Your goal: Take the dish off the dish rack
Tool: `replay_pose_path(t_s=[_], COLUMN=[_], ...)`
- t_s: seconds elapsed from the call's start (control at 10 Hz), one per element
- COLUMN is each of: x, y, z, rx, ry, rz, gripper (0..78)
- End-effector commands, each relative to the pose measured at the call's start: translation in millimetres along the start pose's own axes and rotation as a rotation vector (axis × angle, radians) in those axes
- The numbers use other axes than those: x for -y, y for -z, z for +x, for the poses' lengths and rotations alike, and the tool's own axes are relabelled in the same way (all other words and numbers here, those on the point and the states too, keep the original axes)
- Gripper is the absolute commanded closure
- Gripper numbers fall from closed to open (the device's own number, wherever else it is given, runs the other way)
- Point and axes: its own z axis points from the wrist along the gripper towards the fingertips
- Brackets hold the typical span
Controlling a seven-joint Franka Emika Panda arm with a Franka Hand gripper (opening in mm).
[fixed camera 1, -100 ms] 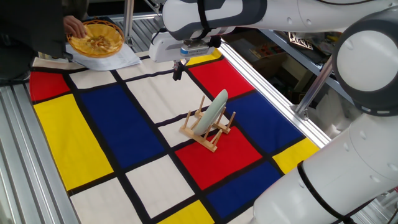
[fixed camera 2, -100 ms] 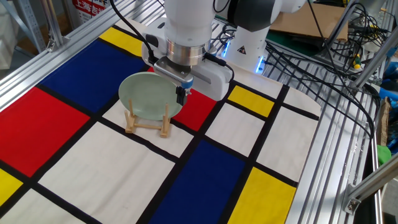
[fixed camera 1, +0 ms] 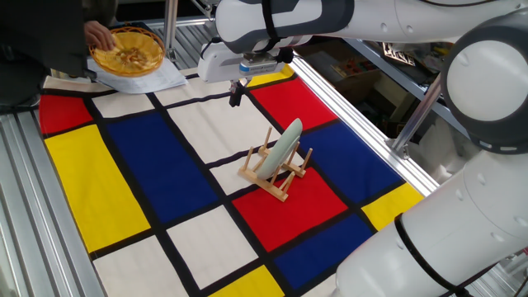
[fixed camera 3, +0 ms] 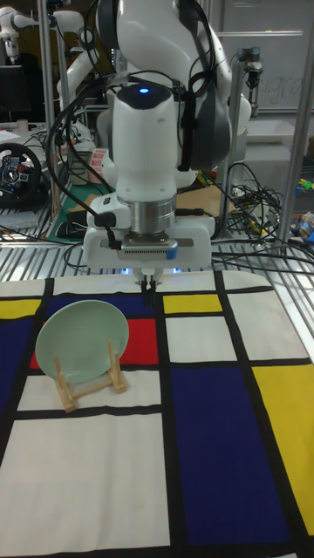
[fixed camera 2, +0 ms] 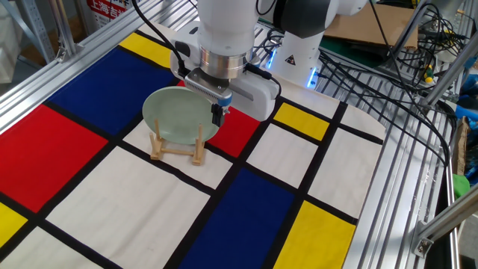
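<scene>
The dish (fixed camera 1: 285, 143) (fixed camera 2: 179, 116) (fixed camera 3: 80, 342) is a pale mint-green plate standing on edge, leaning in the dish rack (fixed camera 1: 277, 178) (fixed camera 2: 176, 152) (fixed camera 3: 87, 385). That small wooden rack sits on the checked cloth where a red panel meets a white one. My gripper (fixed camera 1: 237, 91) (fixed camera 2: 217, 116) (fixed camera 3: 149, 292) hangs above the cloth, pointing down, beside the dish's rim on the robot-base side and apart from it. Its fingers are pressed together with nothing between them.
A yellow woven basket (fixed camera 1: 128, 51) rests on white paper at the far corner, with a person's hand (fixed camera 1: 99, 35) on its rim. Aluminium rails (fixed camera 2: 388, 187) frame the table, and cables (fixed camera 2: 388, 67) lie near the robot base (fixed camera 2: 299, 52).
</scene>
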Motion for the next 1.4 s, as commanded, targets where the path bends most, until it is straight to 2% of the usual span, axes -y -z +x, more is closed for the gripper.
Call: replay_pose_path(t_s=[0.1, 0.2, 1.4], x=[0.0, 0.0, 0.0], y=[0.0, 0.0, 0.2], z=[0.0, 0.0, 0.5], rx=[-0.003, 0.0, -0.004], ry=[-0.071, -0.062, -0.06], rz=[-0.103, -0.028, -0.033], gripper=[77.6, 77.6, 77.6])
